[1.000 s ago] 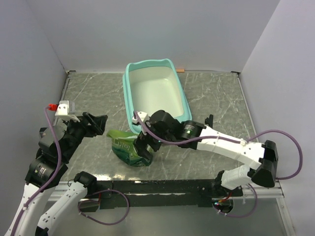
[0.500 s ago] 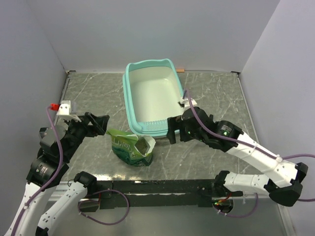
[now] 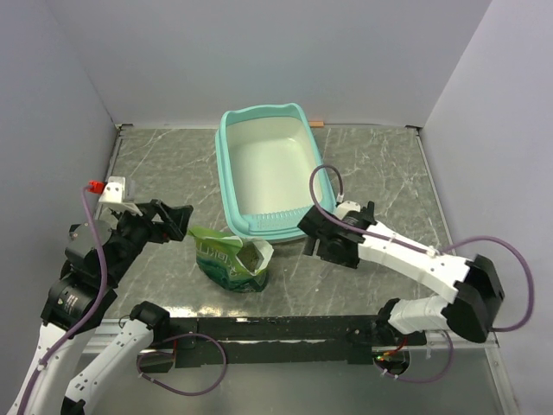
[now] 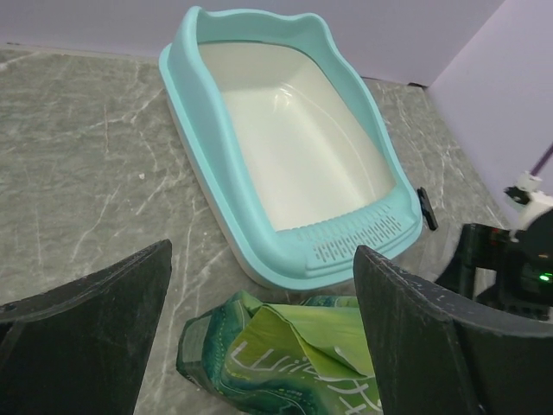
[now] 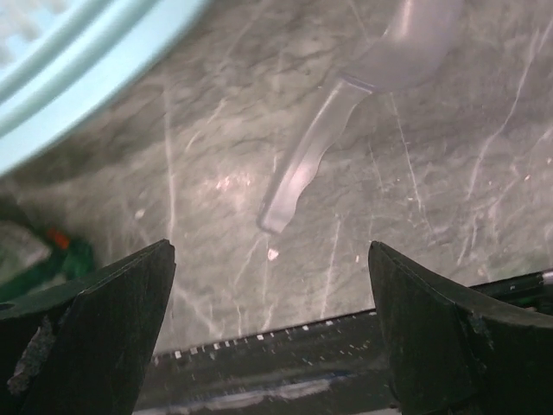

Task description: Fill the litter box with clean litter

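Note:
The turquoise litter box (image 3: 226, 173) lies at the table's middle back, and its whitish inside shows no granules (image 4: 186, 95). The clean litter shows in its bag's open mouth. A glossy green bag (image 3: 230, 261) stands just in front of the box with its top folded open (image 4: 285, 354). My left gripper (image 3: 180, 221) hangs open just left of the bag, which sits low between its fingers (image 4: 86, 337) untouched. My right gripper (image 3: 313, 242) is open above the table, right of the bag, by the box's near right corner. A clear plastic scoop (image 5: 302, 169) lies on the table beyond its fingers (image 5: 458, 337).
Grey walls close in the marbled table on three sides. A black rail (image 3: 285, 328) runs along the near edge, also seen below my right gripper (image 5: 285, 380). A pale crumb (image 5: 272, 253) lies by the scoop's handle. The box's corner (image 5: 78, 86) shows at top left.
My right arm has pulled away from the bag and swung right, now low beside the box's near corner. The bag stands alone, mouth open. My left jaws have spread wider.

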Robot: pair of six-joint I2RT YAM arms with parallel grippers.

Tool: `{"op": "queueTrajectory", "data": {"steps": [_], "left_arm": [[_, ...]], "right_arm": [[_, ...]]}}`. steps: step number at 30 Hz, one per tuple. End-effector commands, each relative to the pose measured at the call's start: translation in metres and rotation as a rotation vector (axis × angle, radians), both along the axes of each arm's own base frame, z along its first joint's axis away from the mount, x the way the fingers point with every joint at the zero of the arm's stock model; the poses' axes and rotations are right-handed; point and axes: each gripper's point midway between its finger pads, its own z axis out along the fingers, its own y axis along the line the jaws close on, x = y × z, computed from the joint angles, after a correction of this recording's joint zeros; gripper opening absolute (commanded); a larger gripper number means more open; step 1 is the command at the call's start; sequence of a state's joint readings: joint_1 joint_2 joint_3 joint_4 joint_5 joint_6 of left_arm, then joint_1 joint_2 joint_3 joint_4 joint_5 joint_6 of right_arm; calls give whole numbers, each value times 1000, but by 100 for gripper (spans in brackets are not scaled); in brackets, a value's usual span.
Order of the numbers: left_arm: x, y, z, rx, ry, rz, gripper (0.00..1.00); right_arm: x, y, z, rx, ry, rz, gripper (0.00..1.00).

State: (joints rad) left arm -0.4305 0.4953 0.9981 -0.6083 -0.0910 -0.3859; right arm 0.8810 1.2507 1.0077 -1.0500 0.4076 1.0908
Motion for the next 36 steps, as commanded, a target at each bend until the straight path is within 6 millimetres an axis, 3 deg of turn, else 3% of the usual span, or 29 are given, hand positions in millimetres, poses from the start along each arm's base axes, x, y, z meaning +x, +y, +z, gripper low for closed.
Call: {"op": "queueTrajectory", "data": {"steps": [1,5,13,20,23,25,26,28,29,33,36], "left_arm": [[-7,-8,9,-11,-20,-61,90],[-9,-11,9,-5,-11,-80,90],[-9,-11,2,9,-1,-82,90],[-7,-11,-2,26,15,-85,90],[-6,-12,-3,30,20,-84,90],[-5,-12,-3,32,21,-82,90],[-5,-11,-4,32,25,-79,90],[-4,-12,-5,34,27,-82,90],[-4,-12,-6,34,32,-82,90],[-6,-10,0,39,22,-77,90],[-8,-5,11,48,10,-61,90]], "right_arm": [[8,-6,-22,-20,-5,-182,98],[10,-1,-47,-1,8,-211,96],[15,13,-77,10,45,-220,91],[10,10,-98,4,66,-235,81],[6,7,-105,8,76,-240,70],[2,4,-109,2,83,-238,51],[1,3,-110,2,83,-235,34],[-2,0,-112,-8,92,-237,18],[-4,-1,-112,-7,96,-236,0],[-8,-7,-99,-12,71,-204,0],[-3,-6,-56,-44,-28,-128,0]]}}
